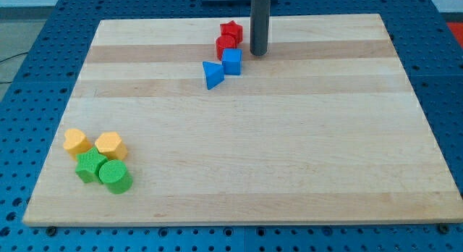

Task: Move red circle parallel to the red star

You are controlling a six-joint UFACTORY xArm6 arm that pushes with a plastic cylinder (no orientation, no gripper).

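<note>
the rod above my tip (258, 53) is cut off by the view's top; left of it, the red circle (226, 45) partly hides the red star (231, 30).

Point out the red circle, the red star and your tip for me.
red circle (226, 45), camera view, its top face.
red star (231, 30), camera view, its top face.
my tip (258, 53), camera view, rod's lower end, right of the red circle.
</note>
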